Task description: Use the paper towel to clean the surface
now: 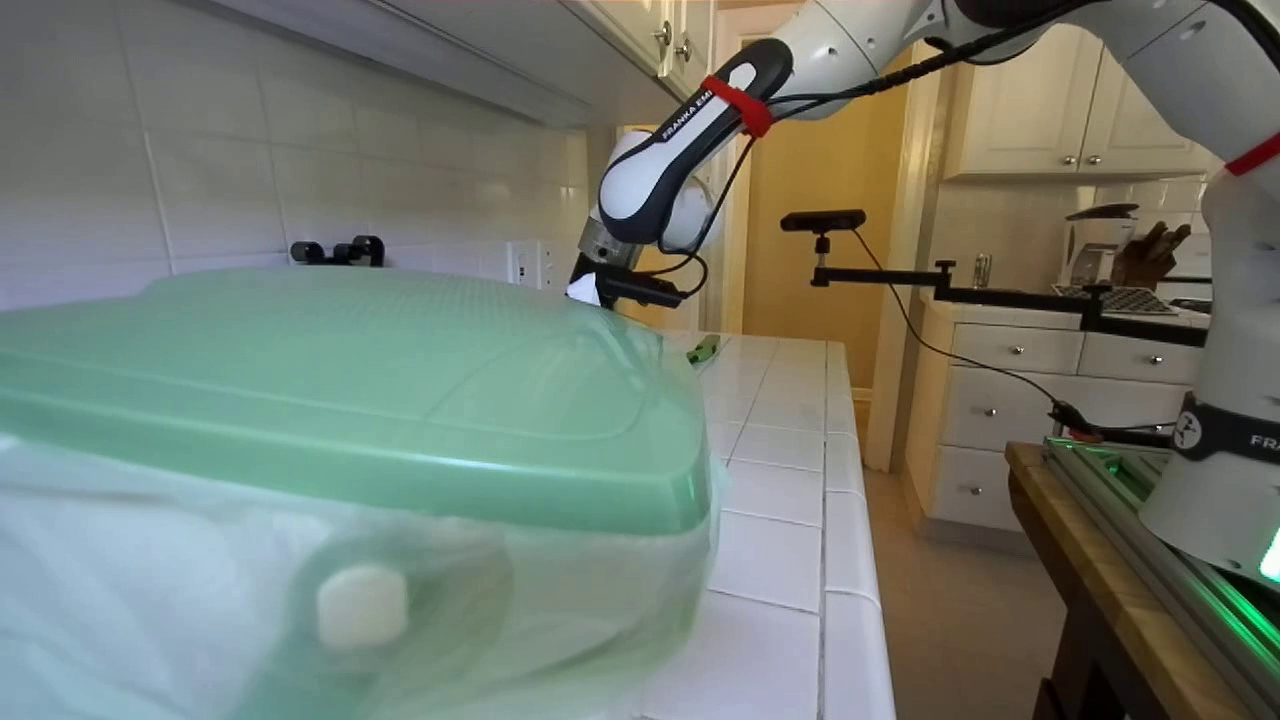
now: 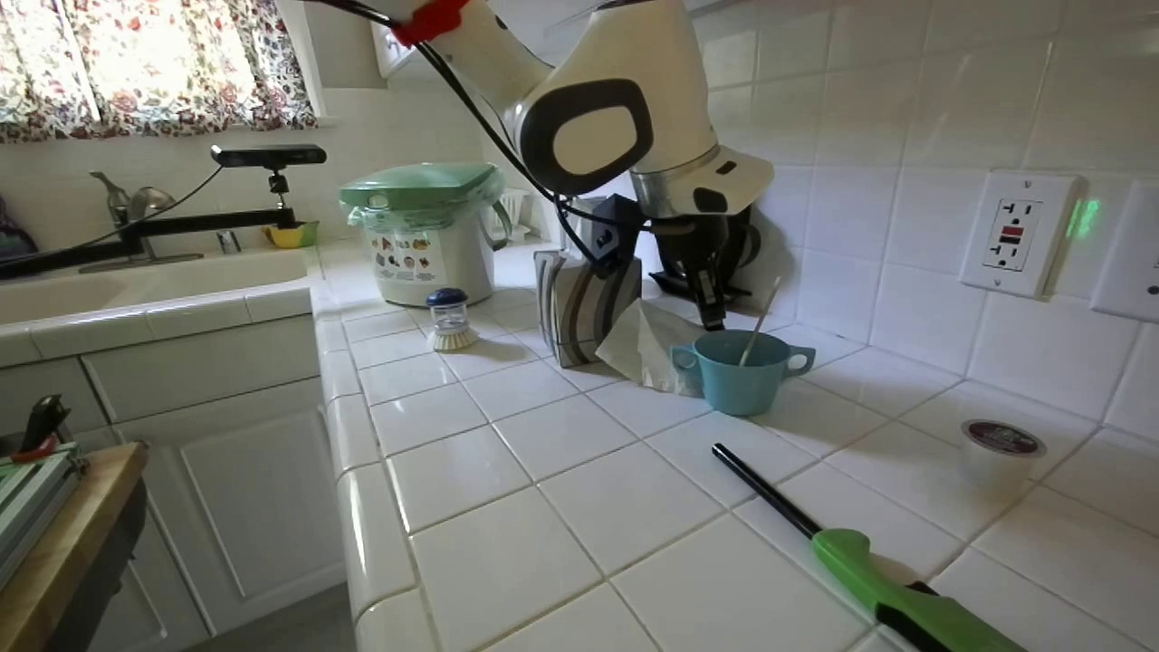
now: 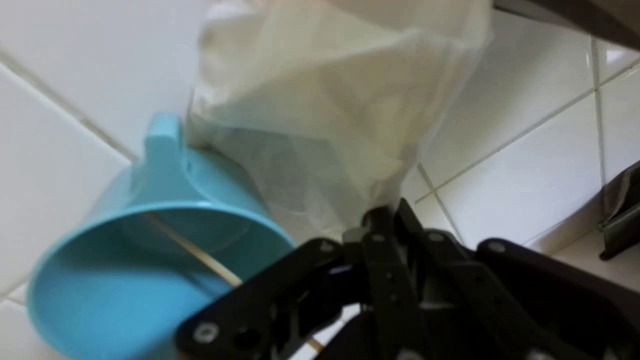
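Note:
A thin white, partly see-through paper towel (image 2: 647, 349) hangs creased over the tiled counter (image 2: 507, 543), between a striped block and a blue cup in an exterior view. In the wrist view the paper towel (image 3: 320, 115) spreads above the fingertips and narrows to a corner there. My gripper (image 2: 713, 321) points down just behind the cup's rim. In the wrist view the gripper's fingers (image 3: 387, 215) are close together, shut on that corner. The green-lidded bin hides the fingertips and most of the towel in an exterior view, where the counter (image 1: 770, 540) also shows.
The blue two-handled cup (image 2: 742, 385) holds a thin stick and stands against the towel. The striped block (image 2: 579, 308), a brush (image 2: 450, 321), a green-lidded bin (image 2: 416, 235), a green lighter (image 2: 896, 584) and a small pod (image 2: 1000, 444) stand or lie around. A tiled wall (image 2: 833, 217) rises behind.

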### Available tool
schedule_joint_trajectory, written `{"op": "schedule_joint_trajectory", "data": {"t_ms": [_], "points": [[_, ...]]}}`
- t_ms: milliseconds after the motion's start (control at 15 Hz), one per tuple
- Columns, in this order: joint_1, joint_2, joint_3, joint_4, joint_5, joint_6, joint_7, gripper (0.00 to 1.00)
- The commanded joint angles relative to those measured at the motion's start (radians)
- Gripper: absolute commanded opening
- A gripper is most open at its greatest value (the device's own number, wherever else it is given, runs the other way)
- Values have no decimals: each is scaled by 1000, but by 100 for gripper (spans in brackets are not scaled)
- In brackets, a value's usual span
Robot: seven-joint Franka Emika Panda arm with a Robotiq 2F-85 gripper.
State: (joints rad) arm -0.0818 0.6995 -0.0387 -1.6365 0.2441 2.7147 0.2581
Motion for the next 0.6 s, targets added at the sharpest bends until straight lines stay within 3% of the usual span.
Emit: {"op": "schedule_joint_trajectory", "data": {"t_ms": [0,333,533], "points": [[10,-3,-12,5,-34,20,-28,40],[48,-105,-11,-124,-49,65,-20,77],[101,-208,-33,-258,-60,80,22,100]]}}
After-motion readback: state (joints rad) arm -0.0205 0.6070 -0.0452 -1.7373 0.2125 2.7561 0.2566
